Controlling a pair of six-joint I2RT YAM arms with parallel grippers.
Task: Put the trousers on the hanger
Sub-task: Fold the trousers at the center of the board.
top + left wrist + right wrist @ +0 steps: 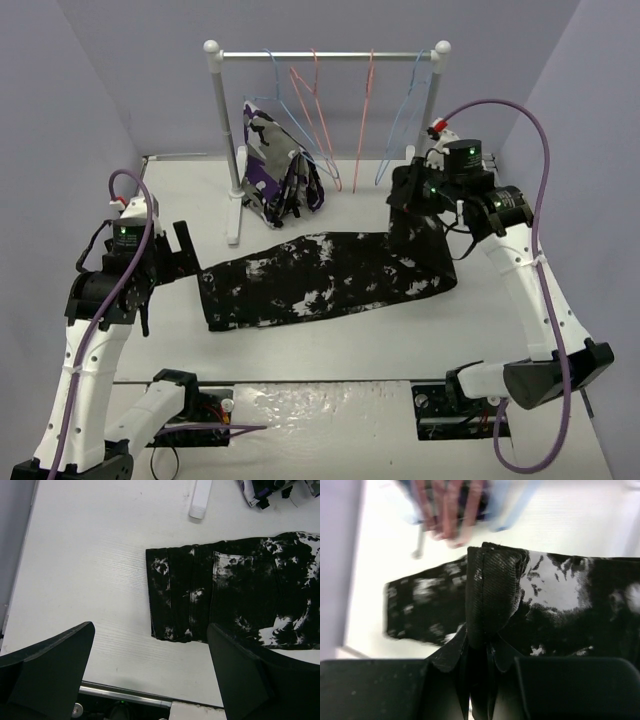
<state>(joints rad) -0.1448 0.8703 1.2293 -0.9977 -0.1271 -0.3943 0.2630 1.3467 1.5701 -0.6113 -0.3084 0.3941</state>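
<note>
The rack point(325, 55) at the back of the desk point(340, 345) carries everything that hangs. At its left end is one purple, white and black garment point(275, 175). Along the bar are wire hangers: two light-blue ones at the outer positions and pink-red hangers point(320, 120) between them, at least two, though their wires overlap too much to count surely. The hanger point(397, 125), the right-hand blue one, hangs bare just behind the right arm.

One pair of trousers point(320, 275) lies flat across the middle of the desk, in front of the rack, with the pocket end to the left. The right gripper point(410, 215) is clamped on a raised fold of the trousers' right end, the cloth bunched between its fingers point(445, 655). The left gripper point(180, 255) stands with jaws apart, holding nothing, just beside the pocket end.
</note>
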